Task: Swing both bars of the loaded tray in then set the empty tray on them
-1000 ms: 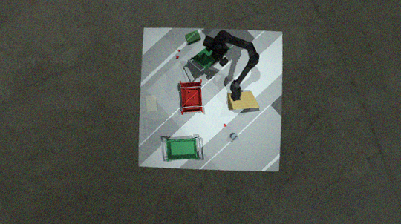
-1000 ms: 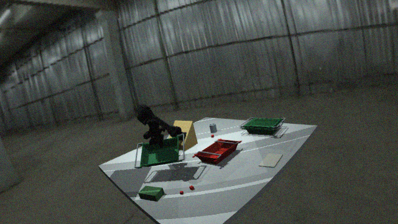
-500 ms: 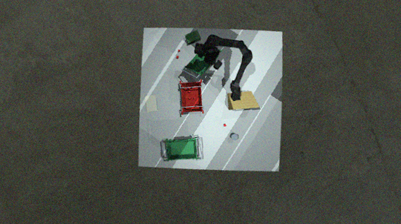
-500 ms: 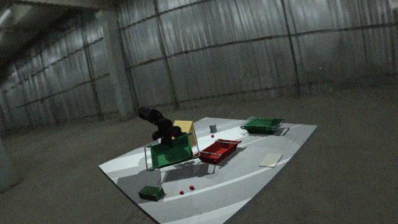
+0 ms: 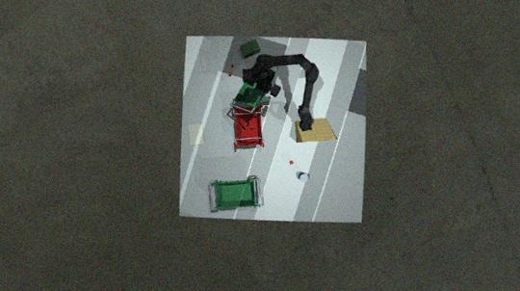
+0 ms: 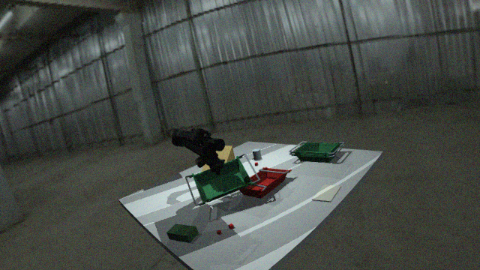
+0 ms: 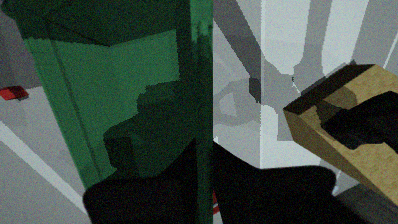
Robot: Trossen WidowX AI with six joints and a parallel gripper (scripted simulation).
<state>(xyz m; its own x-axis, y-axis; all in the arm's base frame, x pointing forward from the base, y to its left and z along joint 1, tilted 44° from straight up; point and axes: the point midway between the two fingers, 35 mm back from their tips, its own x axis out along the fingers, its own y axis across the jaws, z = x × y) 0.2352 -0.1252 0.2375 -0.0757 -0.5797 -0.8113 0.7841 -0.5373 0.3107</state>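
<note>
I am holding 1 green tray (image 5: 248, 95) (image 6: 222, 181) (image 7: 112, 65) tilted above the table (image 5: 224, 169) (image 6: 300, 210), my claw (image 6: 217, 170) clamped on its wall. Beside it, the red tray (image 5: 248, 126) (image 6: 265, 182) is carrying small red blocks beneath 2 bars; another green tray (image 5: 235, 194) (image 6: 318, 151) is standing well apart.

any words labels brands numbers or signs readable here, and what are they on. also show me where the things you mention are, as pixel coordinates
None that I can read: no lettering shows on the trays, the green block (image 5: 250, 48) (image 6: 182, 233), the grey cylinder (image 5: 304, 177) (image 6: 256, 154) or the arm. Marks too small or blurred to make out can't be ruled out.
</note>
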